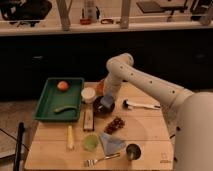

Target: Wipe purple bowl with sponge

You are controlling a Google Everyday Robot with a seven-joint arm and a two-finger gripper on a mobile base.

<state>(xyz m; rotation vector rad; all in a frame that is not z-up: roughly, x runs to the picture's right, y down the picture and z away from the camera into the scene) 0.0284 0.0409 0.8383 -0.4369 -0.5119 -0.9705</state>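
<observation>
The purple bowl (100,110) is very dark and sits mid-table, just right of the small white bowl (88,94). My gripper (106,103) reaches down from the white arm above the bowl's upper right part. It is shut. The arm's wrist hides the bowl's far rim.
An orange bowl (100,87) sits half hidden behind the arm. A green tray (47,107) at the left holds an orange fruit (62,85). Near the bowl are a white-handled brush (140,105), dark grapes (116,124), a snack bar (88,120), a green cup (91,141), a grey-blue cloth (112,143), a metal cup (133,151) and a fork (102,160).
</observation>
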